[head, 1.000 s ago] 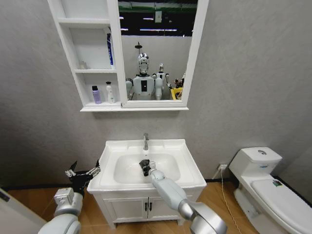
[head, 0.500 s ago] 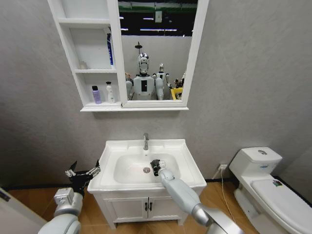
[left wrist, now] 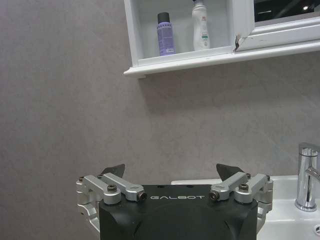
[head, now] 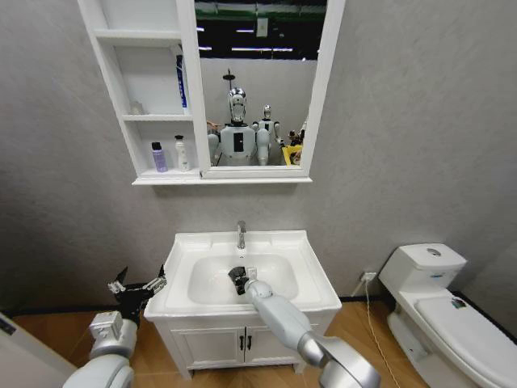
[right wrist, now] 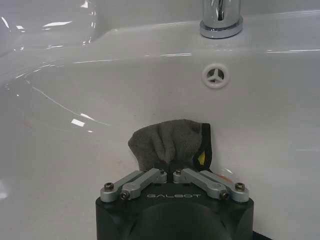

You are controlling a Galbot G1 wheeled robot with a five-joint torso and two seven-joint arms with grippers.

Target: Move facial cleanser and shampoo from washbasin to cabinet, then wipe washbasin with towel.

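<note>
right gripper is closed tight on towel in washbasin bowl | left gripper is held wide open, empty, left of washbasin

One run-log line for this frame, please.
phase: wiping | right gripper: shut on towel, inside washbasin bowl | left gripper: open, idle beside basin | two bottles: in cabinet

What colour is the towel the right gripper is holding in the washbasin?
Dark grey, seen best in the right wrist view, where the towel is pinched in the right gripper.
</note>
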